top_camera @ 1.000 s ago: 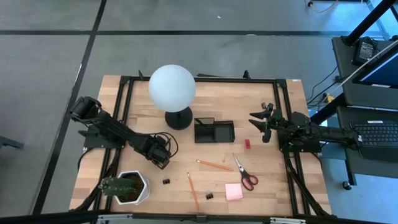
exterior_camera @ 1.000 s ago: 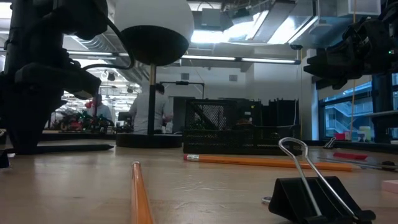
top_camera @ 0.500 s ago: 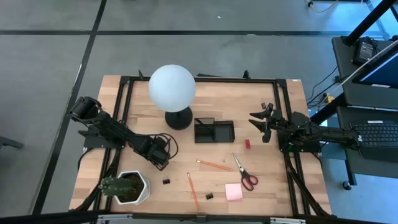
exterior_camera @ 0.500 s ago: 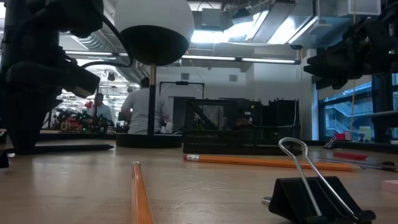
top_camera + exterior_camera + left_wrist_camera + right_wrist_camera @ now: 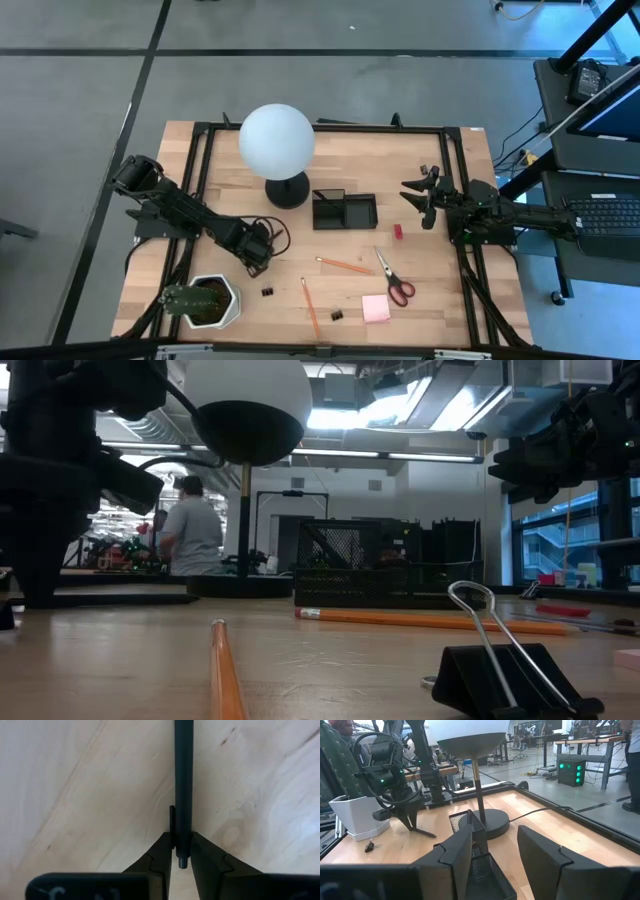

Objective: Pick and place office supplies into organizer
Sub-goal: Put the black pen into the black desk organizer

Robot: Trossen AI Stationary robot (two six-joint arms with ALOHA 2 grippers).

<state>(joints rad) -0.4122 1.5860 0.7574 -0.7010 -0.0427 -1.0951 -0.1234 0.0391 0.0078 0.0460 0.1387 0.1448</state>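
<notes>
My left gripper (image 5: 257, 257) is low over the table's left half, shut on a black pen (image 5: 183, 780); the right wrist view shows it too (image 5: 412, 822). My right gripper (image 5: 423, 200) hangs open above the table, right of the black two-compartment organizer (image 5: 345, 210). The following lie flat on the wood: red-handled scissors (image 5: 395, 278), a pink sticky pad (image 5: 376, 308), two orange pencils (image 5: 345, 265) (image 5: 311, 306), a small red block (image 5: 397, 231) and black binder clips (image 5: 268, 291) (image 5: 336, 315). My left gripper pinches the black pen between its two fingers near the clip end (image 5: 181, 832), coming from above and pointing down. The fingers lie across the pen. Its shaft runs away from the fingers close along the wood, and its far end (image 5: 434, 835) reaches the table.
A white globe lamp (image 5: 277, 140) on a round black base stands just left of the organizer. A green plant in a white pot (image 5: 203, 300) sits at the near left corner. Another binder clip (image 5: 424, 170) lies at the far right. A black frame edges the table.
My left arm has shifted a little, as the low view shows; its gripper stays low over the same spot. A person in the room behind the table has walked toward the left.
</notes>
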